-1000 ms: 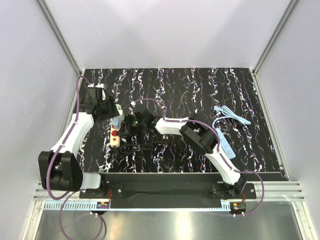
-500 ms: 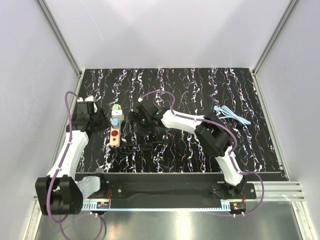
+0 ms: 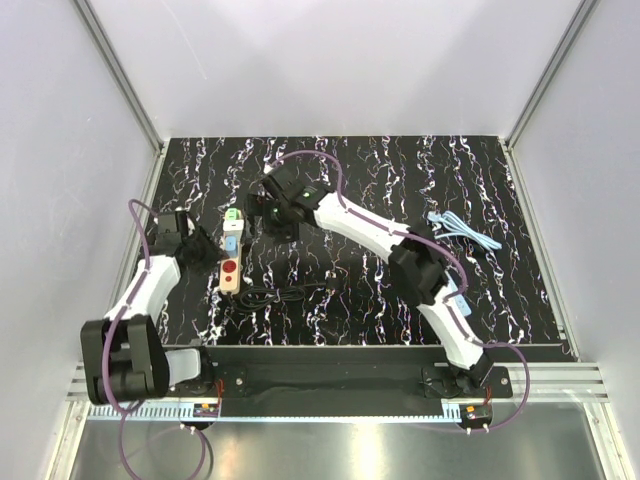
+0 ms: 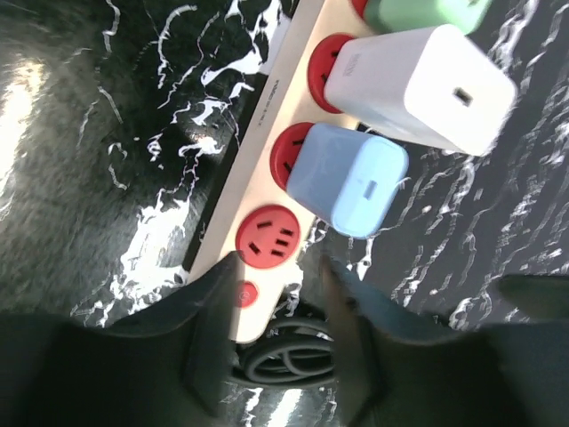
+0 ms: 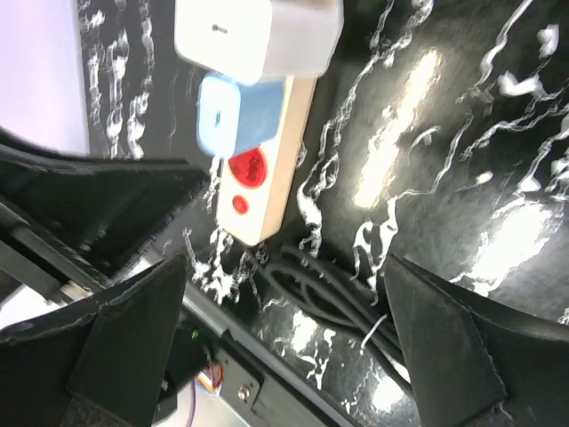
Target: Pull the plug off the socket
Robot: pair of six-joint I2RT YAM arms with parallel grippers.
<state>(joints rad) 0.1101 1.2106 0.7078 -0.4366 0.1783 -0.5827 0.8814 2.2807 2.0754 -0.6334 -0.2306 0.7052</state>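
The socket [image 3: 230,275] is a beige strip with red spots, lying left of centre on the black marbled table. The plug [image 4: 418,84], a white cube, sits in it between a green plug [image 4: 427,11] and a light-blue plug [image 4: 351,178]. It also shows from the right wrist, the plug [image 5: 258,36] at the top of the socket [image 5: 284,151]. My left gripper [image 3: 203,252] hovers just left of the strip's near end. Seen from its wrist, the left gripper [image 4: 280,267] has its jaws apart, framing that end without clamping it. My right gripper [image 3: 270,215] stands wide open and empty beside the strip's far end.
The strip's black cord [image 3: 285,293] lies coiled just right of its near end. A light-blue power strip [image 3: 455,295] lies under the right arm, its blue cord [image 3: 462,230] bundled at the right. The enclosure walls stand close on the left and right.
My left gripper came from the strip's far end to its near end, its jaws narrowing. My right gripper opened wide and drew away from the strip towards the far side.
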